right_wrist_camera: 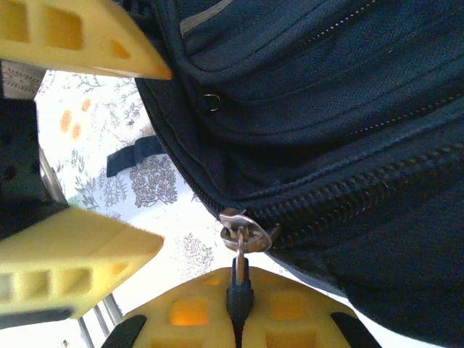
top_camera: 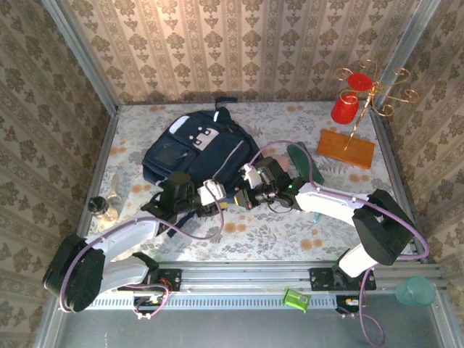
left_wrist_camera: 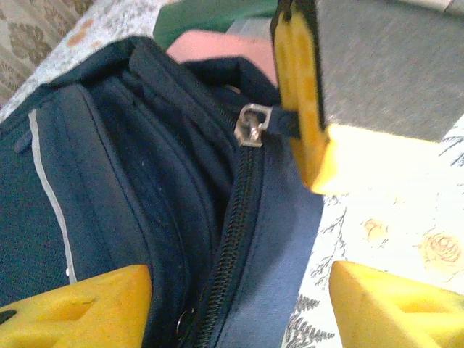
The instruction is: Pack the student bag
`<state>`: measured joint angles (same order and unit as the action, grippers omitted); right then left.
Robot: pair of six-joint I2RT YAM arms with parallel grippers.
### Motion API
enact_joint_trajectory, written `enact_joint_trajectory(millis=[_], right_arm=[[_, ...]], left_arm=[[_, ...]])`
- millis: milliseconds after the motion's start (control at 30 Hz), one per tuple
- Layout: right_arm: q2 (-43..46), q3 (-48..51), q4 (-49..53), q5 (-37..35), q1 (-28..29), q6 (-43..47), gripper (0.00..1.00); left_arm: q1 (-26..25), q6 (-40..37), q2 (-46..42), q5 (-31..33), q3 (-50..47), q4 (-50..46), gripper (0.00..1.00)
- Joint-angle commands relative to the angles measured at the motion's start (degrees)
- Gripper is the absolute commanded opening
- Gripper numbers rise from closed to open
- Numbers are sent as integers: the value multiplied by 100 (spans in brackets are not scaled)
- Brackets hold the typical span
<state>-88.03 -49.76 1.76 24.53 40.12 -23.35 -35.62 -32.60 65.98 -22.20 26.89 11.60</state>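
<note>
On the floral bench (top_camera: pixel 290 233) lies the large navy fabric student bag (top_camera: pixel 194 148), its metal zipper pull (right_wrist_camera: pixel 243 236) pinched by the right fingers (right_wrist_camera: pixel 203 312), left fingers (left_wrist_camera: pixel 87 304) spread alongside; unzipping seems underway, next needing a steady drag.

A table (top_camera: pixel 290 233) under a floral cloth (pale, with orange blooms). The student bag (top_camera: pixel 196 148) lies flat near its middle. Right of the bag are a green oval object (top_camera: pixel 304 164) and a wooden block (top_camera: pixel 346 148); left of the bag is a small glass bottle (top_camera: pixel 109 204).
</note>
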Motion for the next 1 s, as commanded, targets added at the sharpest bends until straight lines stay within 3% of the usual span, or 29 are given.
enact_joint_trajectory(millis=[0, 167, 267, 367, 433, 600, 833, 900, 967], right_arm=[[32, -316, -53, 392, -8, -34, 0], [24, -362, -27, 388, -15, -61, 0], [117, -358, 134, 227, -28, -57, 0], [226, -352, 578, -320, -118, -42, 0], [277, -384, 987, -792, -208, -25, 0], [463, -375, 1575, -1700, -535, -42, 0], [457, -668, 2018, -2051, -936, 44, 0], [430, -743, 2011, -1801, -928, 145, 0], [521, -626, 1719, -1321, -880, 189, 0]], left_arm=[[-49, -623, 289, 321, 390, -386, 59], [-112, -804, 765, 288, 874, -539, 43], [-112, -1014, 847, 343, 883, -622, 26], [-15, -1207, 715, 418, 819, -752, 6], [93, -1296, 627, 402, 826, -891, 2], [511, -1256, 544, 135, 821, -1040, 0], [857, -1196, 540, 58, 792, -1134, 0], [914, -1122, 539, 118, 820, -1189, 4], [913, -919, 478, -14, 910, -1311, 23]])
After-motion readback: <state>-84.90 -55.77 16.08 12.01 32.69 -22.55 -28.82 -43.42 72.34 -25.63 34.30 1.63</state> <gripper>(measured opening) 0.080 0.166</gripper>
